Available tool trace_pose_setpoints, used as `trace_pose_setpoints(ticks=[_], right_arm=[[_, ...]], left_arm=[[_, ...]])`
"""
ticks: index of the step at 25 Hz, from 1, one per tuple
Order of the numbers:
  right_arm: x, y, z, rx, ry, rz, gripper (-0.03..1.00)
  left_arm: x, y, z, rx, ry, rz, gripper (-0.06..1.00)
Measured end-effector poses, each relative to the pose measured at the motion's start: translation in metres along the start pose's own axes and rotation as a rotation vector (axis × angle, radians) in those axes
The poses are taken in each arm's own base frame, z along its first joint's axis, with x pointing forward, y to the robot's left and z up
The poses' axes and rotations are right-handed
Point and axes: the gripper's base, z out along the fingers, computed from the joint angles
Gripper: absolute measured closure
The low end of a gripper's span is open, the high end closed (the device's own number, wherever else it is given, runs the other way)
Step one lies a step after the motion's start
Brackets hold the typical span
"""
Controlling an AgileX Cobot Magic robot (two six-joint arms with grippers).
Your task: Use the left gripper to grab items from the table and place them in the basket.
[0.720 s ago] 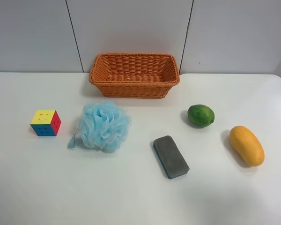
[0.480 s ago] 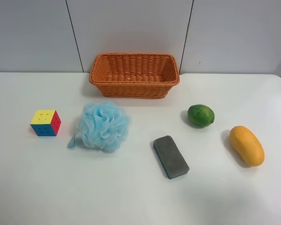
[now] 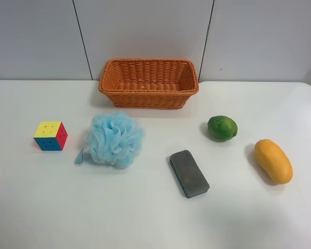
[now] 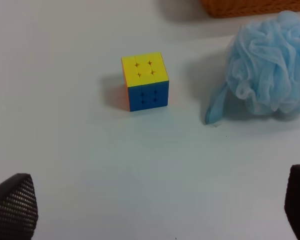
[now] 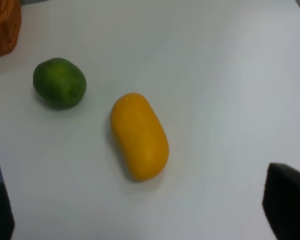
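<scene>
On the white table (image 3: 145,218) lie a light-blue pouf (image 3: 115,139), a puzzle cube (image 3: 51,136), a grey sponge (image 3: 189,173), a green fruit (image 3: 222,127) and a mango (image 3: 273,161). The wicker basket (image 3: 145,98) stands empty at the back. No arm shows in the exterior high view. My left gripper (image 4: 155,210) is open and empty above the table, with the cube (image 4: 145,81) and the pouf (image 4: 272,65) beyond it. My right gripper (image 5: 142,210) is open and empty, with the mango (image 5: 139,135) and the green fruit (image 5: 59,83) beyond it.
A grey panelled wall (image 3: 145,31) rises behind the table's back edge. A corner of the basket shows in the left wrist view (image 4: 250,7) and in the right wrist view (image 5: 2,25). Bare tabletop lies in front of the items.
</scene>
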Motion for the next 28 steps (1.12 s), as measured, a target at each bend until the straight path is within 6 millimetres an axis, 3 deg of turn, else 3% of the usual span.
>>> trace_pose_setpoints(ticks=[12, 17, 22, 28], right_arm=[[0.0, 0.0, 0.0, 0.0, 0.0, 0.0, -0.02], [0.0, 0.0, 0.0, 0.0, 0.0, 0.0, -0.02], [0.0, 0.0, 0.0, 0.0, 0.0, 0.0, -0.02], [0.0, 0.0, 0.0, 0.0, 0.0, 0.0, -0.02]], left_arm=[[-0.003, 0.0, 0.0, 0.0, 0.004, -0.014, -0.05], [-0.044, 0.003, 0.006, 0.005, 0.093, -0.036, -0.05], [-0.1, 0.011, 0.038, 0.013, 0.238, -0.051, -0.05], [-0.151, 0.017, 0.114, 0.034, 0.44, -0.06, -0.05]])
